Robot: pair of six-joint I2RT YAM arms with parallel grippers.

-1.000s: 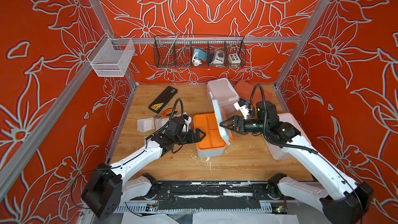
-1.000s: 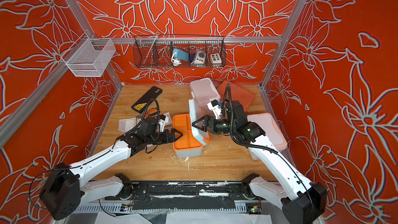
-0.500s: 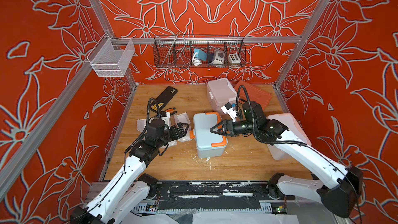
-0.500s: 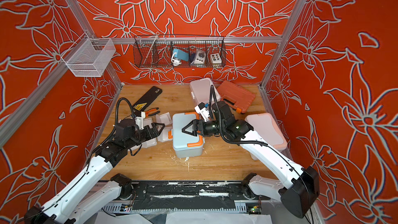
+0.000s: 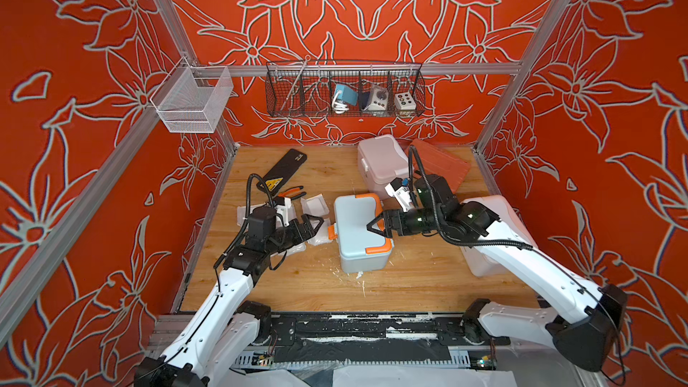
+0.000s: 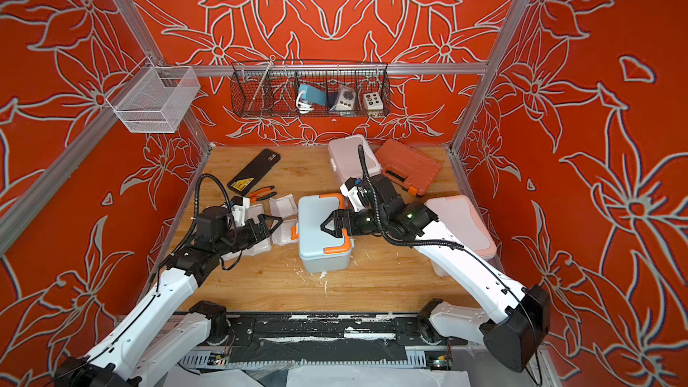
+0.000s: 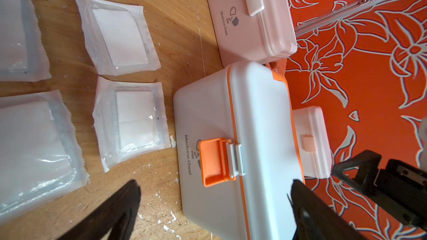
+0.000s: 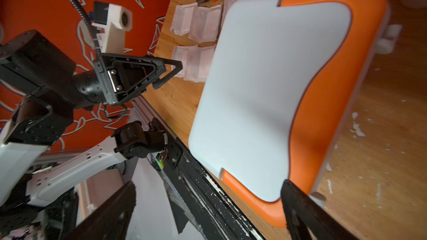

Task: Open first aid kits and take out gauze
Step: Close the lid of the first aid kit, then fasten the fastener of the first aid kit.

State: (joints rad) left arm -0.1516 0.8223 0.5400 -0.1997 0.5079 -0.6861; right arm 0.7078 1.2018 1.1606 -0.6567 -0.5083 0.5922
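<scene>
Blue-grey kit (image 5: pixel 359 232) stands closed mid-table, with gauze packets (image 7: pixel 124 38) lying just beside it. Left gripper (image 5: pixel 314 223) and right gripper (image 5: pixel 372 225) flank it, both spread wide and empty (right one over the lid). Next, probably: unlatch a lid.

Twin top views high, downward over everything — wrist views close, both on the blue-grey kit (image 7: pixel 208 111).

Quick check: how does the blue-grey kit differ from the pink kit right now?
The blue-grey kit has orange trim and an orange latch; the pink kit is plain pink with a pale latch. The blue-grey kit sits nearer the robot, the pink kit farther back. The open right end effector hovers over the blue-grey kit, not the pink kit. Both are shut and read Medicine Chest.
</scene>
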